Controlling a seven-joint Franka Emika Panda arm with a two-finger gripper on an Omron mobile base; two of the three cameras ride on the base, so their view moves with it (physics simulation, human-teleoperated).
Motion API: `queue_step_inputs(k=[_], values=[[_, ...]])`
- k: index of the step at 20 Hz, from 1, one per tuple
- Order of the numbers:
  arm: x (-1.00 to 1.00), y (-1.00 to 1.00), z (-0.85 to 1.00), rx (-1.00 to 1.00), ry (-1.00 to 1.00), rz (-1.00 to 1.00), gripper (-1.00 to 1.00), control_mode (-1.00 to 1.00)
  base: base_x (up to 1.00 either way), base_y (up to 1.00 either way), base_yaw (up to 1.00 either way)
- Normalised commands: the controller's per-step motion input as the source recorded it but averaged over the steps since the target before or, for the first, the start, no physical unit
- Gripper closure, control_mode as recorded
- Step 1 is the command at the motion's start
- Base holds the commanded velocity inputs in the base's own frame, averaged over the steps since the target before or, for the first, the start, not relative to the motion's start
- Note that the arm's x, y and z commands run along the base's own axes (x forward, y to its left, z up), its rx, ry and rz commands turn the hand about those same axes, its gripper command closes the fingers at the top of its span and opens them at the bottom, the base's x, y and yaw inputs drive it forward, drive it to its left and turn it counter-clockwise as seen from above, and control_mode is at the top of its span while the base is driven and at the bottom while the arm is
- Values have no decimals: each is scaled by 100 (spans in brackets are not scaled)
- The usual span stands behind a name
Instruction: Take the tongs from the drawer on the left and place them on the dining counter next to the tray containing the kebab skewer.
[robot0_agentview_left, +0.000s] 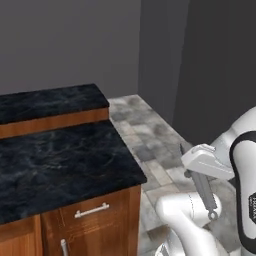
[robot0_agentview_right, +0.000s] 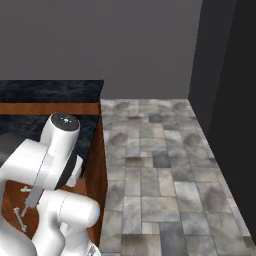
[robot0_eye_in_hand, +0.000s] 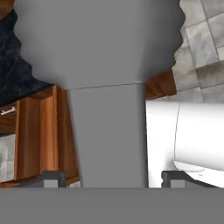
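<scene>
The grey metal tongs (robot0_agentview_left: 206, 195) hang at a slant from my gripper (robot0_agentview_left: 194, 172), ring end lowest, above the tiled floor to the right of the counter. In the hand view the tongs (robot0_eye_in_hand: 107, 127) fill the gap between my fingertips (robot0_eye_in_hand: 48, 177), with the gripper (robot0_eye_in_hand: 111, 177) shut on them. The reddish-brown drawer (robot0_agentview_left: 91, 210) with its horizontal silver bar handle sits closed under the black marble dining counter (robot0_agentview_left: 60, 155), left of and below the gripper. The tray is out of view.
A raised black marble ledge (robot0_agentview_left: 50, 102) runs along the back of the counter. A grey tiled floor (robot0_agentview_right: 160, 165) stretches to the right, bounded by dark walls (robot0_agentview_left: 215, 65). A narrow door with a vertical handle (robot0_agentview_left: 64, 247) is below the drawer.
</scene>
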Motion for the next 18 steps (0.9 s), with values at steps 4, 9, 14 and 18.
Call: queue_step_inputs(k=[4,9,14,18], values=[[0,0,0,0,0,0,100,100,10,-93,-20],[0,0,0,0,0,0,100,100,4,-99,-22],[0,0,0,0,0,0,100,100,20,-93,-23],[0,0,0,0,0,0,100,100,47,-92,-21]])
